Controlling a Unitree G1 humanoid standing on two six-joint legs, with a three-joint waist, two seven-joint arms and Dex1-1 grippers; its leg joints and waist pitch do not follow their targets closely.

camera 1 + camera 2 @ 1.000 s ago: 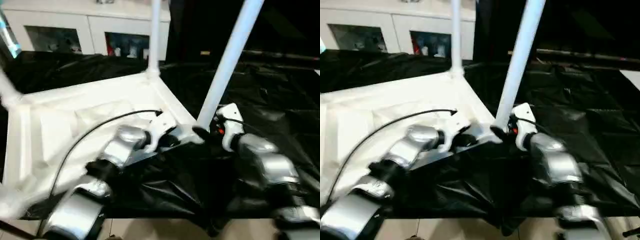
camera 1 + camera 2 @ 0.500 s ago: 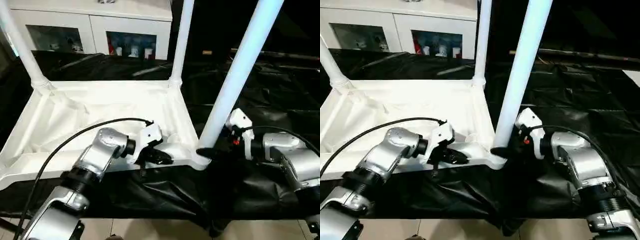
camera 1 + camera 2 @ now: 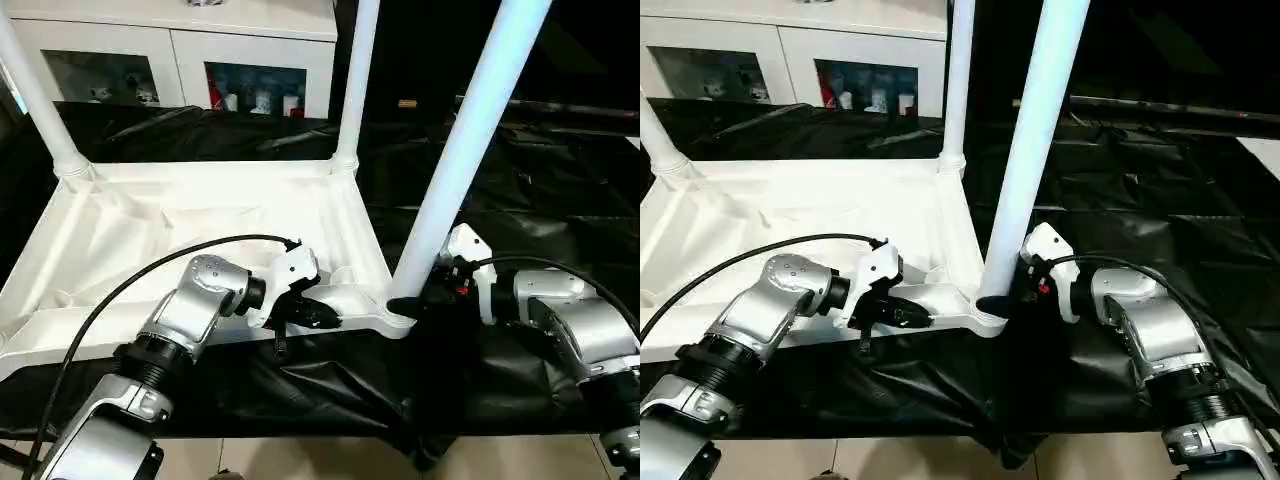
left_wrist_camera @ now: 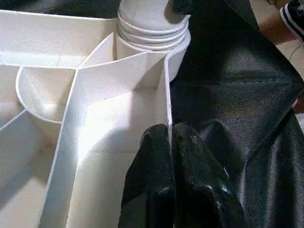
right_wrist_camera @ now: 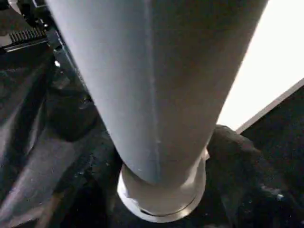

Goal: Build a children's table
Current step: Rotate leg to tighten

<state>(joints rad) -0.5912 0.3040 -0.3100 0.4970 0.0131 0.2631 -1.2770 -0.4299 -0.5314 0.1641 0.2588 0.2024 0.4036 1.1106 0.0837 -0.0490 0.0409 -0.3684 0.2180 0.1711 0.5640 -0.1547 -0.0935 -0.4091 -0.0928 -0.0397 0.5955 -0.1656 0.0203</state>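
Between left gripper (image 4: 170, 142) pads: tabletop (image 3: 190, 215) rim; legs (image 3: 462, 150) upright

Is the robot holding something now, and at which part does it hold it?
The left gripper is shut on the tabletop, pinching its thin near rim beside the corner socket. The right gripper sits around the base of the near leg; a firm grip cannot be told.

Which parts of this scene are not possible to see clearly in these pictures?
- Tops of the white legs: cut off by the upper edge of both eye views.
- Near left corner of the tabletop: cut off by the left picture edge and partly covered by the left arm.
- Right gripper: its grip on the leg is hidden behind the leg base.
- Items in the cabinet: too small to identify.
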